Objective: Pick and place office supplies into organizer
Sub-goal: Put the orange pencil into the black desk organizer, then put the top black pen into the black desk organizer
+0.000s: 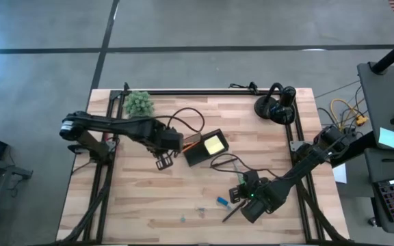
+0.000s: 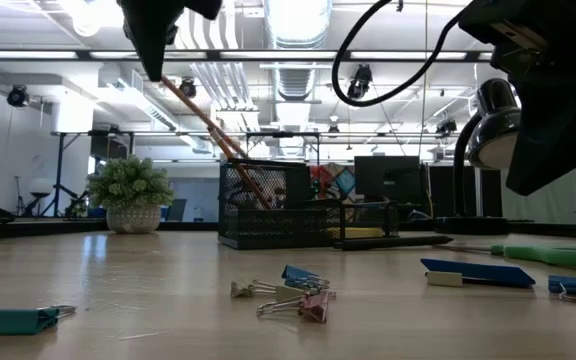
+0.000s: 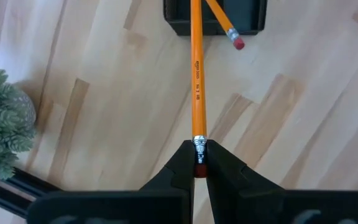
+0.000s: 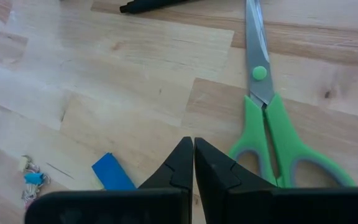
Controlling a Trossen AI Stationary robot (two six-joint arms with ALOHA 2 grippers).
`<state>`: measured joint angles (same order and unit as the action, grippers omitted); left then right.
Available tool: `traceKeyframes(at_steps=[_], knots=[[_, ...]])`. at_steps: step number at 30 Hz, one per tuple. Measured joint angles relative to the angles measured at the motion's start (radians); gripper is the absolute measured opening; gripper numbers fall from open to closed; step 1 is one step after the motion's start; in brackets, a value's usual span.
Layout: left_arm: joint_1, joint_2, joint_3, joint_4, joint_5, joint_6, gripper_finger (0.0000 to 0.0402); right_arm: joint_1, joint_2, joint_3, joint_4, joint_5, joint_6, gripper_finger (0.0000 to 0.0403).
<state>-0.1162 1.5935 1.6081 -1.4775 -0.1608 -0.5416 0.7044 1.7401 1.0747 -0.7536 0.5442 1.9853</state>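
Pencil delivery was the step in hand. From above, the left gripper sat just beside the organizer, which lay near the middle of the table with a yellow sticky-note pad on its far end. The right gripper hung low toward the near right, close to a blue piece, with a few clips nearby. A potted plant stood at the far left corner, well apart.

At table height, the orange pencil slanted down into the mesh organizer, a second one leaning beside it. Binder clips lay scattered in front, scissors off to one side.

Past the left wrist, the fingers were pinched on the pencil's eraser end, its tip already inside the black compartment next to another pencil. A good finish would probably be to lower it until the tip bottoms out, then let go and lift straight away, so the slim shaft does not tip over the rim.

Past the right wrist, the fingers were pressed together on nothing, above bare wood between the blue piece and the green-handled scissors. Open table lay all round the organizer's near side.
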Motion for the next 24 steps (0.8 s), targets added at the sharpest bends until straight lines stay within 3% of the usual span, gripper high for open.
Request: traceKeyframes(at_steps=[7, 14, 19, 24], knots=[[0.033, 0.093, -0.001, 0.008, -0.001, 0.067, 0.0005, 0.000, 0.000, 0.000, 0.002, 0.000, 0.004, 0.0009], [0.054, 0.123, 0.001, 0.055, -0.014, 0.130, 0.0055, 0.000, 0.000, 0.000, 0.003, 0.000, 0.013, 0.0009], [0.057, 0.102, 0.026, 0.107, -0.071, 0.130, 0.0080, 0.000, 0.000, 0.000, 0.002, 0.000, 0.023, 0.0009], [0.050, 0.065, 0.059, 0.115, -0.210, 0.131, 0.0096, 0.000, 0.000, 0.000, -0.002, 0.000, 0.023, 0.0009]])
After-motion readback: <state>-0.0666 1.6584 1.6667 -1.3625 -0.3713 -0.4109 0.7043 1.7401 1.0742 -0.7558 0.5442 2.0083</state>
